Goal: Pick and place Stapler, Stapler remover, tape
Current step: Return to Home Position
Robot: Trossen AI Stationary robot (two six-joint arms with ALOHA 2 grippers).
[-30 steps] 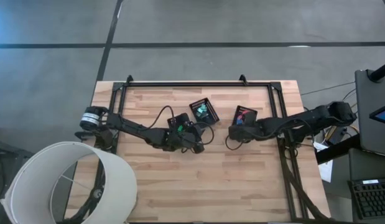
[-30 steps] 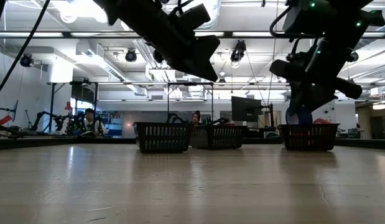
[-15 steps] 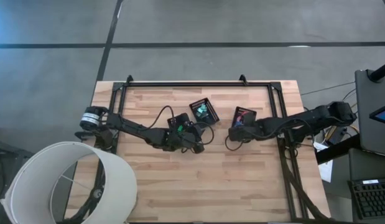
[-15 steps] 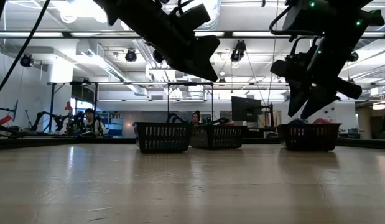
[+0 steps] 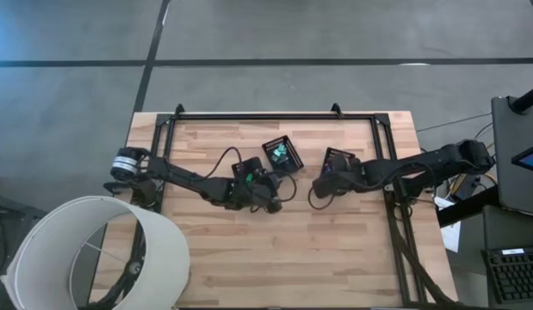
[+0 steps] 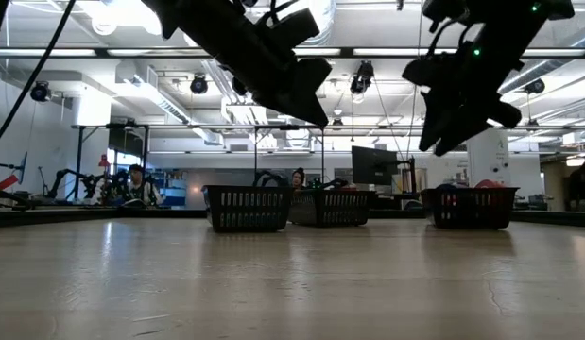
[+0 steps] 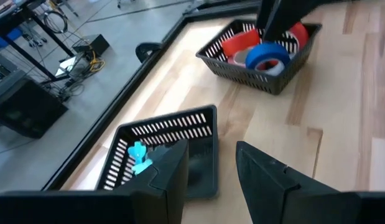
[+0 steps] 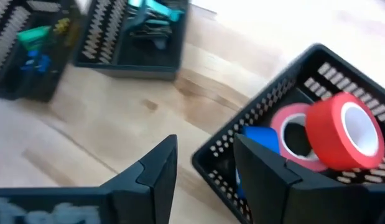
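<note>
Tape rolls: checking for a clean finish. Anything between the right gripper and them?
Nothing visible: red, pink and blue tape rolls lie uncovered in the black mesh basket before the open right gripper.

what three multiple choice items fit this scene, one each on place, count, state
1. Tape rolls lie: A on bare wood; B in the right basket; C in the left tool.
2. Black baskets in the low view: A one; B five; C three.
3. Right tool: A open, empty; B shut on tape; C shut on a stapler.
Key: 1B, mesh walls surround them; 2C, three stand in a row; 3A, nothing between its spread fingers.
</note>
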